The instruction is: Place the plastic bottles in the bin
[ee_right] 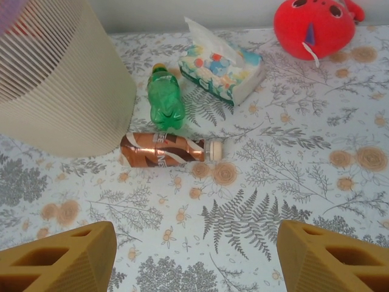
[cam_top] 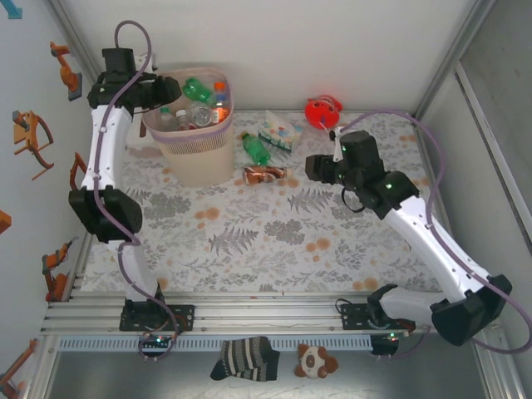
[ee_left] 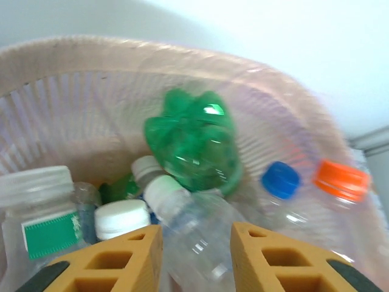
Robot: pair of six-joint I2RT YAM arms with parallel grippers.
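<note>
Left arm bends over the pink bin (cam_top: 199, 162); right arm stretches toward two bottles lying on the worktop (cam_top: 274, 233).

The left gripper (ee_left: 196, 234) hangs above the binned bottles (cam_top: 199, 100), its jaws slightly apart and empty. The right gripper (ee_right: 197, 243) gapes wide, holding nothing, with open floral cloth beneath it. A green bottle (ee_right: 165, 100) and a brown-labelled bottle (ee_right: 164, 150) lie just beside the bin's wall, near a tissue packet (ee_right: 222, 70). The label writing is unreadable.
</note>
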